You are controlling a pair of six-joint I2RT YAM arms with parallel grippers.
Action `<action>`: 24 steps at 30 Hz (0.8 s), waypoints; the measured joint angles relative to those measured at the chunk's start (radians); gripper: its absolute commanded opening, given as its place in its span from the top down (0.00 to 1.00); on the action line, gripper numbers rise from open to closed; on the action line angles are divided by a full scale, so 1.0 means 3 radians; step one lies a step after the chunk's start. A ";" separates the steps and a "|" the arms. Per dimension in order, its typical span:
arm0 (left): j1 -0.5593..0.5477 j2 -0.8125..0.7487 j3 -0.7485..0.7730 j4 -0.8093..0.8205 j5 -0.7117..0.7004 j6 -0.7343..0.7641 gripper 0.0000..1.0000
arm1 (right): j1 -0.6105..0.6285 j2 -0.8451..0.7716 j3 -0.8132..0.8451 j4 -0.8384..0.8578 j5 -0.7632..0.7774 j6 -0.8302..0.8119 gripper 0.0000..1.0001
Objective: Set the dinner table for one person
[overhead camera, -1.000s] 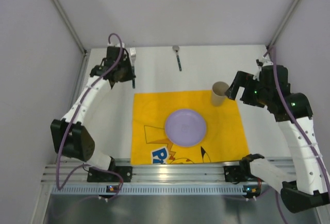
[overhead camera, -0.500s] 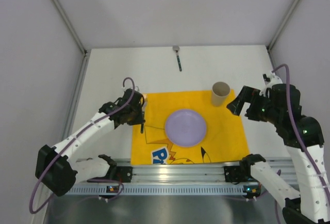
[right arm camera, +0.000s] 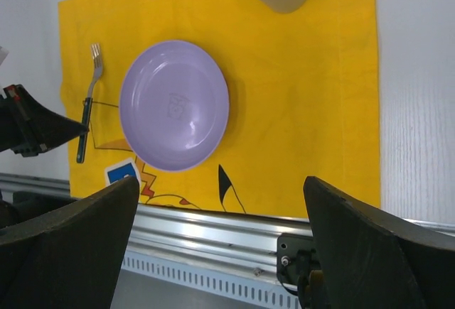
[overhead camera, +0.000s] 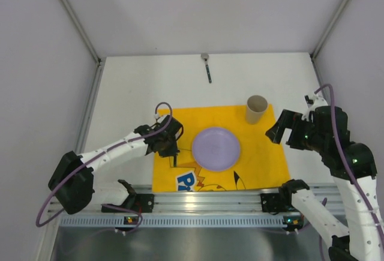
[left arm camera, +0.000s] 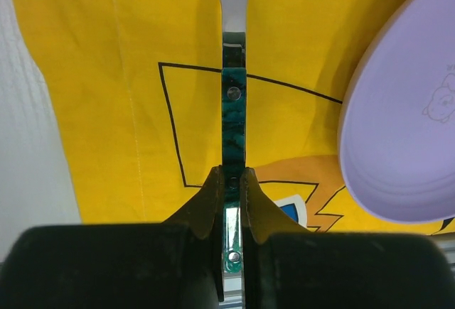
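Fork [left arm camera: 233, 110] handling: looks light, stiff and slick, sits clamped by its green handle end in the left pincer [left arm camera: 231, 188] over the mat [left arm camera: 106, 74] near the plate [left arm camera: 405, 124]; right pincer [right arm camera: 222, 202] apart.

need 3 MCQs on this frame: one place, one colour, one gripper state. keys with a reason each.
1. Where is the fork?
A. resting on the plate
B. over the mat, beside the plate on the left arm's side
C. off the mat entirely

2. What colour is the plate?
A. green
B. white
C. purple

3. What state is the right gripper in?
A. open, empty
B. shut on the fork
C. shut on the plate

Answers:
1 B: the left wrist view shows the left gripper holding it over yellow cloth, plate rim alongside.
2 C: purple in every view.
3 A: fingers wide apart, nothing between.
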 measured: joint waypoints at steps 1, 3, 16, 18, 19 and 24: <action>-0.0031 0.0027 -0.0009 0.0008 0.0001 -0.0046 1.00 | 0.0000 -0.0015 -0.0015 -0.0004 0.0014 -0.0006 0.00; -0.0086 0.0057 -0.0020 0.0014 0.0011 -0.0121 0.87 | 0.0000 -0.0038 -0.0043 -0.0017 0.0037 -0.0011 0.00; -0.0135 0.0338 0.0885 -0.0422 -0.0286 0.0034 0.02 | 0.0000 0.0657 0.0182 0.0282 0.0006 -0.0045 0.00; -0.0080 0.0593 0.1324 -0.0430 -0.0348 0.0238 0.02 | 0.0000 0.0978 0.0406 0.0395 -0.0051 -0.0043 0.00; -0.0041 0.0715 0.1511 -0.0409 -0.0379 0.0324 0.02 | 0.0000 0.1105 0.0500 0.0441 -0.0067 -0.0045 0.00; 0.0276 0.1806 0.2851 -0.0390 -0.0408 0.0793 0.06 | 0.0000 0.1558 0.1029 0.0502 -0.0051 -0.0074 0.00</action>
